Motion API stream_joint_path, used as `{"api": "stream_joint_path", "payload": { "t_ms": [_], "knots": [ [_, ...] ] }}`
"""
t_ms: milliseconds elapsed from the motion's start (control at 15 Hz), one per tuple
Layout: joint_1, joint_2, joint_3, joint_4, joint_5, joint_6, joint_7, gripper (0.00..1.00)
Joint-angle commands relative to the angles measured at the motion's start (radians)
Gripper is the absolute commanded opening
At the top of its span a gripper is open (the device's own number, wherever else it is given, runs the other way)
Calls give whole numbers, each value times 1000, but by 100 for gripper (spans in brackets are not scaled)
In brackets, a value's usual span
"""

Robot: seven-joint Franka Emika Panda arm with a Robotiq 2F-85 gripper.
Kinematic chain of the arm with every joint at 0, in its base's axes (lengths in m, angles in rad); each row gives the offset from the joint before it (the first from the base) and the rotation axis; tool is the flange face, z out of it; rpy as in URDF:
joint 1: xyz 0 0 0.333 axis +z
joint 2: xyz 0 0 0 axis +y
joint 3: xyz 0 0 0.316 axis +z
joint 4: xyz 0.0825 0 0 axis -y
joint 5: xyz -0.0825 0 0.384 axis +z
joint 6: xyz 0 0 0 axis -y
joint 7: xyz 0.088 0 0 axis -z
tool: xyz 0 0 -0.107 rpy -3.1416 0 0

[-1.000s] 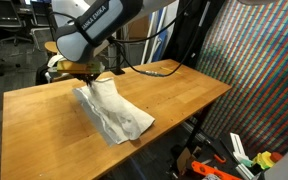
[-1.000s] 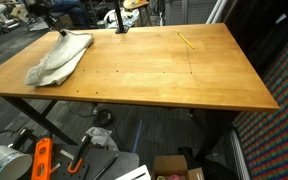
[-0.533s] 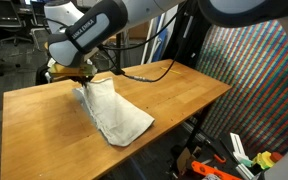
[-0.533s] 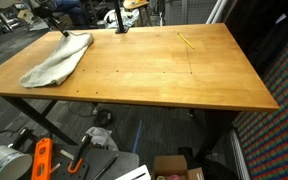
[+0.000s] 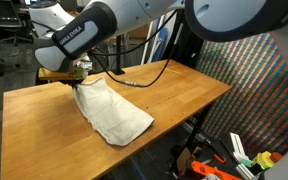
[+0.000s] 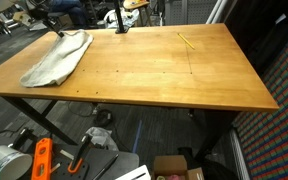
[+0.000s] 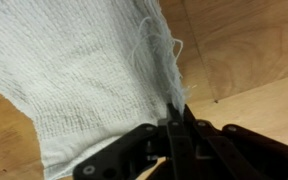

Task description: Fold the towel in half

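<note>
1. Claw [image 7: 172, 120] tips are squeezed tight together, and they pinch the edge of the towel [image 7: 84, 70], right where some loose threads hang.
2. In an exterior view the claw [image 5: 79, 72] is over the back part of the tabletop [image 5: 184, 95] and holds one end of the towel [image 5: 109, 110] up a little.
3. The rest of the towel lies on the wood and spreads out wide toward the front edge of the tabletop.
4. The towel is off-white, soft and full of wrinkles.
5. In an exterior view the towel [image 6: 54, 58] lies long and bunched up near a far corner of the tabletop [image 6: 164, 75]. The claw is too small and dark there to see well.
6. A thin yellow stick [image 6: 187, 41] lies on the wood, well apart from the towel.
7. A black cable [image 5: 149, 75] runs over the back of the tabletop, behind the towel.
8. The big robot arm [image 5: 84, 30], white and black, bends down over the towel's raised end.
</note>
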State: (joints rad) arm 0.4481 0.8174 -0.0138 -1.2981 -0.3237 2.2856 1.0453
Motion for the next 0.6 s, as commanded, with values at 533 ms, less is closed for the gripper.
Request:
{"api": "stream_joint_path", "payload": {
  "t_ms": [533],
  "knots": [
    [-1, 5, 63, -2, 9, 36, -184, 1]
  ]
}}
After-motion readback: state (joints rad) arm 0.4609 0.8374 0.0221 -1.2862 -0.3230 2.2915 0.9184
